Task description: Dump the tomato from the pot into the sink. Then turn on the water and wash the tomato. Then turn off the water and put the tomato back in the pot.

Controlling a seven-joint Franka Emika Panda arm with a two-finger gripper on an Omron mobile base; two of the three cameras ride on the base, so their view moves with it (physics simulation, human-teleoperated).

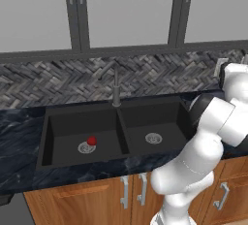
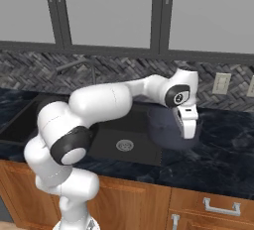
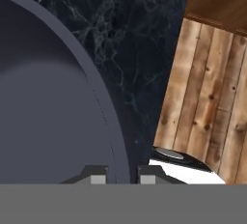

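The tomato lies in the left basin of the black sink, touching the silver drain ring. My gripper hangs fingers-down over the counter just right of the sink. It is shut on the rim of the dark navy pot. In the hand view the pot spreads across the left, and its rim runs down between the two fingertips of my gripper. No tomato shows inside the pot. Whether the pot rests on the counter or hangs just above it I cannot tell.
A grey faucet stands behind the sink's divider, its spout reaching over the basins. Dark marble counter extends to the right, with wall outlets above it. Wooden cabinet fronts run below.
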